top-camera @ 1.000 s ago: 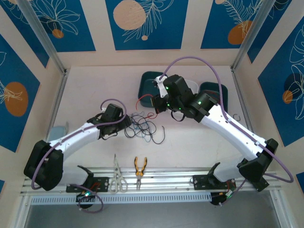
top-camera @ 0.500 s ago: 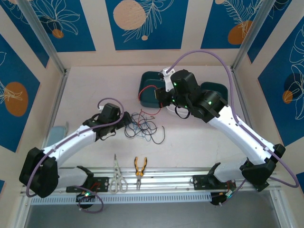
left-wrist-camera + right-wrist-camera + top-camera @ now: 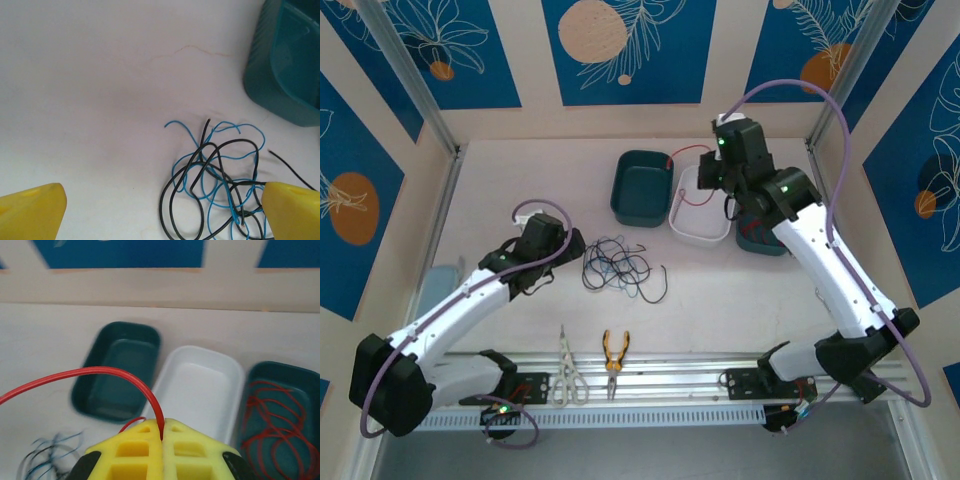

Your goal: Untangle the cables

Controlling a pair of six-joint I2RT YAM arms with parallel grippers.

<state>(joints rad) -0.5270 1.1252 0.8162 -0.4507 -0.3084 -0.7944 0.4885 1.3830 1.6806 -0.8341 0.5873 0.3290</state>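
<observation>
**A:** While the right end effector is clamped on a red cable, upper right of the top view, the blue-black tangle sits mid-frame on the bench.

**B:** And the left end effector, wide open and empty, is nearer. The tangle is just right of it, stretched sideways.

**Matt plastic, glossy wire**

The left tool has yellow fingers of matt plastic. The blue and black cables between them look smooth and faintly glossy on the matt table. The red cable pinched in the right tool shines.
</observation>
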